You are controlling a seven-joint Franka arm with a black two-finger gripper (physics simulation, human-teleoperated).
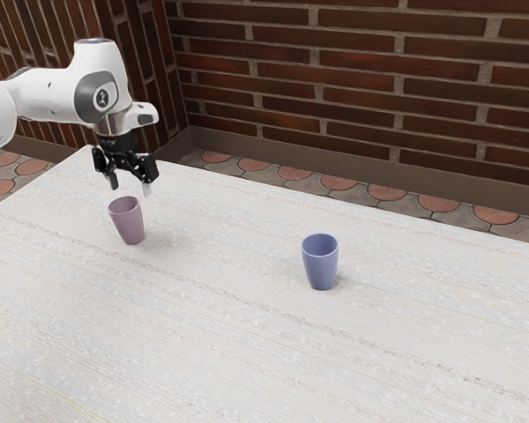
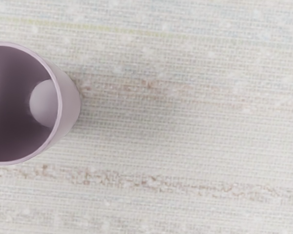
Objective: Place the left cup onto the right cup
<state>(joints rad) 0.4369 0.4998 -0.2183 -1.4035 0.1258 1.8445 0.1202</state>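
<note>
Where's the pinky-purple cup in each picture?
Exterior view: the pinky-purple cup stands on the table toward the exterior view's left, just below the open fingers.
Wrist view: the same cup, seen from above, right under the hand.
Shared landmark: the pale streaked table beneath the cup.

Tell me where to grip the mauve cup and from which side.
I'd take the mauve cup by its rim wall, coming straight down from above, one finger inside, one outside. It stands upright, mouth open and empty, and the open tool hangs just above it.
</note>
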